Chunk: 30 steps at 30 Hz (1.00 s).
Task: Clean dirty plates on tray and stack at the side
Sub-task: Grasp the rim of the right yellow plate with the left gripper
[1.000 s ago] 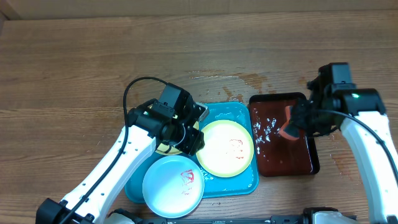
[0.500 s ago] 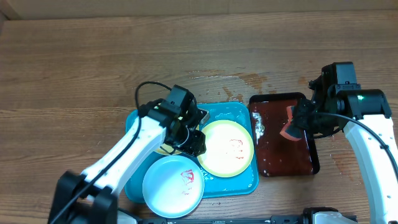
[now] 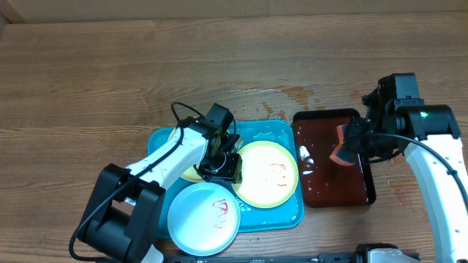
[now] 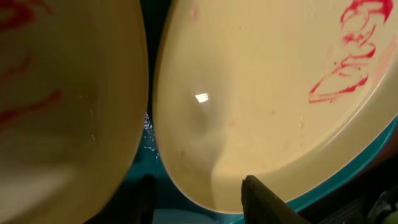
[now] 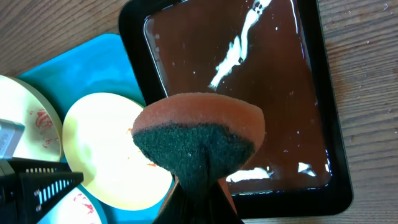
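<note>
Left wrist: left claw [image 4: 199, 190] spread astride plate [image 4: 267, 99] rim; right claw [image 5: 198, 196] tight on sponge [image 5: 199, 127].

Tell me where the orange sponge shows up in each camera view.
Overhead: the sponge is at right, over the dark tray.
Left wrist: not in it.
Right wrist: the sponge fills the centre foreground.
Shared landmark: the turquoise tray, in all three.

Wooden desk [image 3: 88, 80] carries 2 trays side by side: turquoise tray [image 3: 270, 131] and dark red-brown tray [image 3: 329, 183], nearly touching. Wet patch [image 3: 292, 93] behind both.
</note>
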Motion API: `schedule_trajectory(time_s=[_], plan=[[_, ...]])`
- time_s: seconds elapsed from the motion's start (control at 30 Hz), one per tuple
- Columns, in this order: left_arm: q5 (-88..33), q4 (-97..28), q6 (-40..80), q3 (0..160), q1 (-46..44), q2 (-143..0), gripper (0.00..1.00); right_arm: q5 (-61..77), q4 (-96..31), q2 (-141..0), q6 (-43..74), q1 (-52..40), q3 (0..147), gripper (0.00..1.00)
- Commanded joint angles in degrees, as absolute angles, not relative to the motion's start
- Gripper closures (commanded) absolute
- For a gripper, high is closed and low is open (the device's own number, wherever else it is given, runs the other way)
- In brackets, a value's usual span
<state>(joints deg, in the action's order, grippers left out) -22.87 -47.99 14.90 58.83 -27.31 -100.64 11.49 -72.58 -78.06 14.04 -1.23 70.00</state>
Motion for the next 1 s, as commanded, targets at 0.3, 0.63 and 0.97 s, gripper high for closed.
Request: schedule_trajectory(time_s=[0.3,0.63,0.97], plan=[[-19.9,-42.7,18.9,58.5,-28.2,-101.0,0.68,11.0,-72.3,-77.8,12.8,-1.5,70.8,0.96],[-18.5,-39.8,19.8,58.5,-30.4,-101.8,0.83,11.0,-72.8,-77.8,12.1,-1.5,70.8,0.96],[-14.8,-39.7,21.8,58.5,-30.4,-104.1,0.96,11.0,-73.2,-77.8,11.9,-1.5,70.8,0.96]])
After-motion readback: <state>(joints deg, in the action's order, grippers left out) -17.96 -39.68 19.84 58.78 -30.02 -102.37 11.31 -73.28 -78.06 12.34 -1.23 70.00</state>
